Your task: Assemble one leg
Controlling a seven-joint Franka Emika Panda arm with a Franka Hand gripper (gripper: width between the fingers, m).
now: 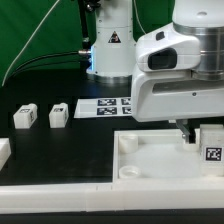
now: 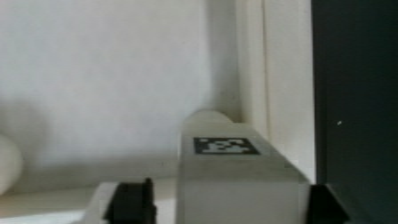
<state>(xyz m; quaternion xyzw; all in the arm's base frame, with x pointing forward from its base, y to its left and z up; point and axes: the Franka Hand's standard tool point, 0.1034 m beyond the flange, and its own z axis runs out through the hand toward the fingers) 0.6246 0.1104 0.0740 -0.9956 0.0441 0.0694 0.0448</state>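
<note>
My gripper is low over the exterior view's right end of the large white panel. It is closing on a leg, a white square post with a black-and-white tag, standing upright at the panel's corner. In the wrist view the leg stands between the dark fingers, with a gap still open at the left finger and the panel behind it. Two more legs lie on the black table at the exterior view's left.
The marker board lies on the table behind the panel. Another white part shows at the exterior view's left edge. The robot base stands at the back. A white ledge runs along the front.
</note>
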